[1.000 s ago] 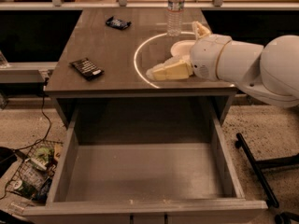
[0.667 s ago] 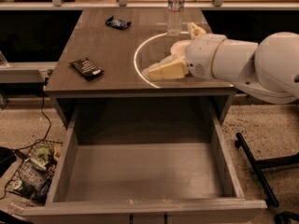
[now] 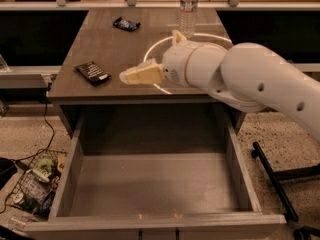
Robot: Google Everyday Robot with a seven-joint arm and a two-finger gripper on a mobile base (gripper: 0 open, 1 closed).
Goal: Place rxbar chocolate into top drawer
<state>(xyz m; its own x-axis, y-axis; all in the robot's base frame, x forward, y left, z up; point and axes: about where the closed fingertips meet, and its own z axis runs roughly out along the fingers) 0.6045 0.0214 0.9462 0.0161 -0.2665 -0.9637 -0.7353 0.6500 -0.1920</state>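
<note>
The white arm (image 3: 260,79) covered most of the thin pale ring around the bowl (image 3: 150,50), leaving only its arc at 10 o'clock and a sliver at 1 o'clock. The picture's top edge cut off the cap of the clear plastic water bottle (image 3: 188,9) at the table's 12 o'clock. The gripper (image 3: 135,75), a cream wedge pointing to 9 o'clock, hung over the tabletop's near edge; it was open.

Since the frame a second earlier, the gripper had swung from over the bowl toward 9 o'clock and now sat near the rxbar chocolate (image 3: 92,73), though apart from it. That flat black rectangular wrapper lay on the glossy brown table (image 3: 110,49) at about 8 o'clock, unmoved. A smaller dark wrapper (image 3: 126,24) lay at 11 o'clock.

Below, the top drawer (image 3: 150,223) stood pulled out, a matte grey box with a flat bottom and pale front edge. On the speckled floor at 8 o'clock sat what looked like a wire basket (image 3: 32,184) of crumpled packets.
</note>
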